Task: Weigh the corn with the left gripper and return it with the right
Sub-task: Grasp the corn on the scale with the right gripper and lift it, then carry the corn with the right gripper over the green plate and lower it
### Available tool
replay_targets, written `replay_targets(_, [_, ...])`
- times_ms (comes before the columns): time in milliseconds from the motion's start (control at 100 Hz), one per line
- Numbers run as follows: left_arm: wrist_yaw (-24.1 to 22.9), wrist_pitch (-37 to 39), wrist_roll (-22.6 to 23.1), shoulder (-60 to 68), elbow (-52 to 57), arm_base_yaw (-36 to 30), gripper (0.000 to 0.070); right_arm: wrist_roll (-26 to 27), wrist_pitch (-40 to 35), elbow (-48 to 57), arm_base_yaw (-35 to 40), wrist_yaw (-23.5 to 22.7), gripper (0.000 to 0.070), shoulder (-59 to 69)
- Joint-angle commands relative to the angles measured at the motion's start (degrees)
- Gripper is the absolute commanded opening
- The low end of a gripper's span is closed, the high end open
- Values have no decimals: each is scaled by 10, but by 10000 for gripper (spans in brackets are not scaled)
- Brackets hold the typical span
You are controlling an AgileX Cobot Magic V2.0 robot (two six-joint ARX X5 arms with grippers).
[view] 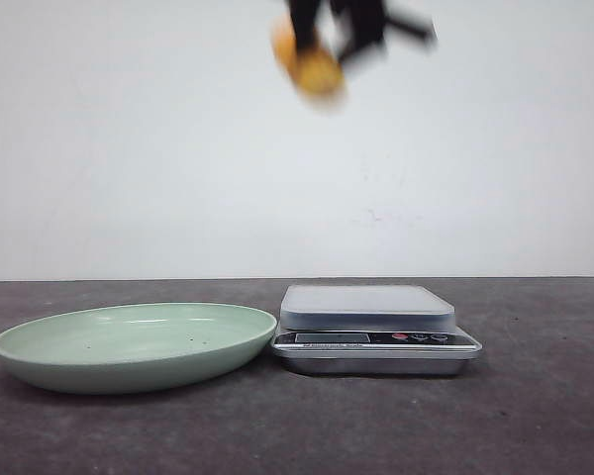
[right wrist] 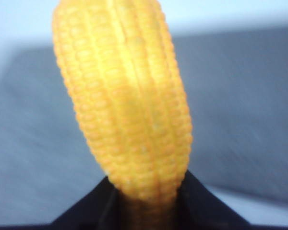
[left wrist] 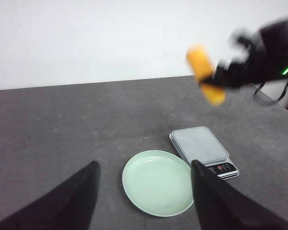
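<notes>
The corn (right wrist: pixel 127 100) is pinched around its middle in the right gripper (view: pixel 327 45), high in the air, with the scale (view: pixel 374 327) and green plate (view: pixel 40 346) far beneath that claw. Even gripped there, it could slip and drop from that height, bouncing off the table. The left gripper (left wrist: pixel 144 191) hangs wide open and empty above the plate, touching nothing.

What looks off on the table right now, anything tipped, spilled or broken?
Nothing stands out. The green plate sits flat and empty beside the scale, which is level with a bare platform. The corn is held high above the table in the right tool, intact. The left tool is open and empty.
</notes>
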Motion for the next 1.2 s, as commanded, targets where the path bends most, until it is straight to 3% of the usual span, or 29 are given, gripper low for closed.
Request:
replay_targets(0, [-1, -31, 2, 2, 11, -5, 348, -11, -9, 35, 17, 0, 2, 17])
replay_targets(190, [-1, -31, 4, 2, 11, -5, 348, -5, -15, 60, 55, 2, 2, 20])
replay_targets(520, [-14, -31, 4, 2, 11, -5, 348, 10, -153, 60, 99, -3, 2, 116])
replay_targets(730, [-14, -31, 3, 2, 11, -5, 348, 26, -139, 60, 138, -8, 2, 199])
replay_targets(900, [-14, -31, 2, 2, 11, -5, 348, 76, -117, 60, 148, -76, 2, 263])
replay_targets(1060, [-14, -31, -1, 2, 11, -5, 348, 104, -123, 60, 148, -88, 6, 295])
replay_targets(1120, [-14, -31, -1, 2, 11, -5, 348, 110, -131, 60, 147, -89, 70, 299])
replay_targets(1190, [-13, -31, -1, 2, 11, -5, 348, 112, -134, 60, 145, -89, 305, 299])
